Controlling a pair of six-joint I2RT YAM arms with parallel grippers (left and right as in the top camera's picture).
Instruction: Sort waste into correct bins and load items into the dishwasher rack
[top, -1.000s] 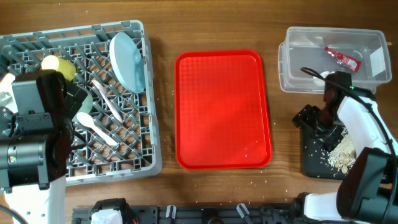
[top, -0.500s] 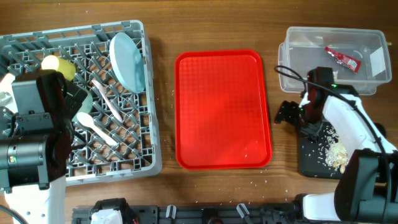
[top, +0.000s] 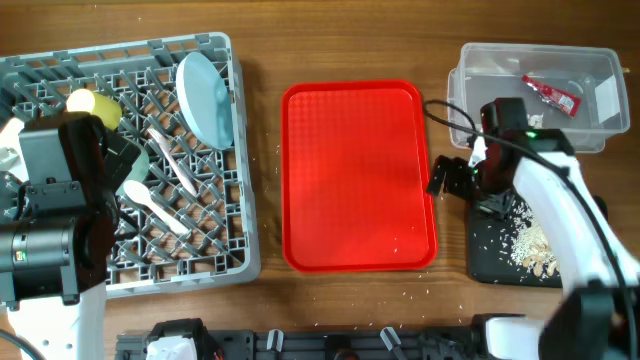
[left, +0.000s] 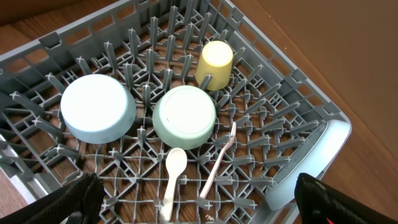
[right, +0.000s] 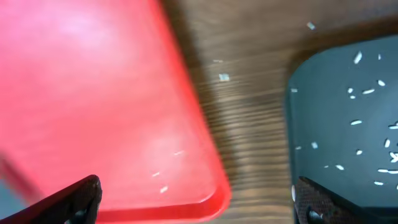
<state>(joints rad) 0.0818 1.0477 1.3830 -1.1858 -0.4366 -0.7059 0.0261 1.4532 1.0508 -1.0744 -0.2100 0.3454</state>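
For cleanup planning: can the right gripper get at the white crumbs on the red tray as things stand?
Probably yes: the right gripper hovers open beside the red tray's edge, nothing above the crumbs.

Bright, even light falls from above in the overhead view, with short, soft shadows. The red tray (top: 360, 175) carries a pale sheen. The left wrist view is sharp. The right wrist view is blurred, leaving the black tray (right: 333, 93) soft-edged.

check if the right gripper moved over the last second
Yes. The right gripper has shifted left, from over the black tray toward the red tray's right edge.
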